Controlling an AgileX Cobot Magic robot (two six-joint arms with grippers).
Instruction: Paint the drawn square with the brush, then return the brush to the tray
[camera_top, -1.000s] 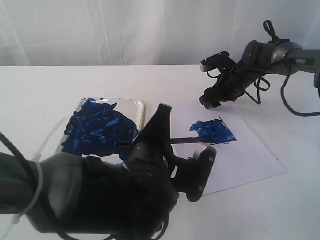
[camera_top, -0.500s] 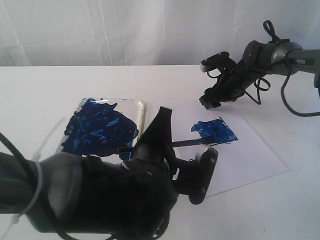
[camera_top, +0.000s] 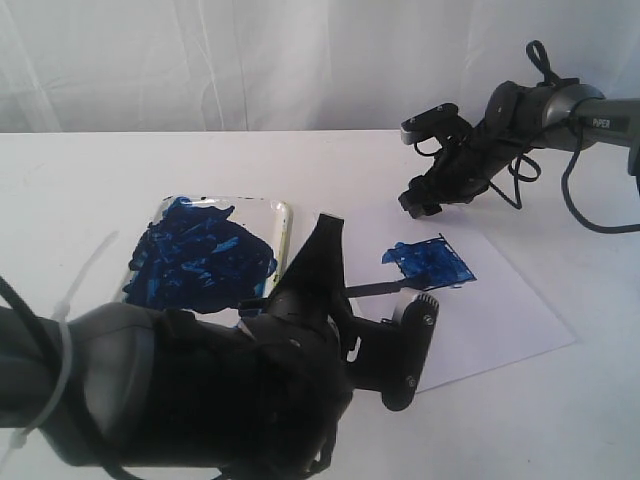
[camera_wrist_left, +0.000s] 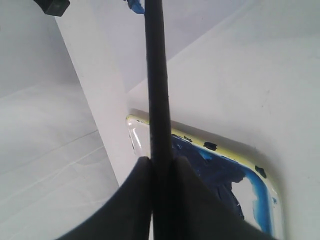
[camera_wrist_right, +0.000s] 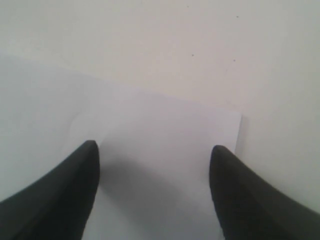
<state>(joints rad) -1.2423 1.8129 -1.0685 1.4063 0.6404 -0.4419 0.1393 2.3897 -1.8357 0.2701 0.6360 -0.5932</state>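
The drawn square (camera_top: 428, 263) on the white paper sheet (camera_top: 490, 310) is smeared with blue paint. My left gripper (camera_wrist_left: 161, 162) is shut on the brush (camera_wrist_left: 157, 85), whose thin black shaft (camera_top: 378, 289) reaches out to the square's near left edge. In the exterior view the left arm's dark bulk hides its fingers. The tray (camera_top: 283, 228), cream-rimmed and coated in dark blue paint, lies left of the paper and shows behind the brush as the tray (camera_wrist_left: 235, 152). My right gripper (camera_wrist_right: 154, 152) is open, empty, over the paper's far corner; the right gripper (camera_top: 420, 200) hangs beyond the square.
The paper sheet (camera_wrist_right: 165, 150) ends at a corner close to the right fingers. White tabletop (camera_top: 80, 190) surrounds tray and paper, with a white curtain behind. The left arm (camera_top: 200, 390) fills the lower left of the exterior view.
The brush tip has slid slightly along the blue square, and the left arm has shifted a little. The right arm has not moved.
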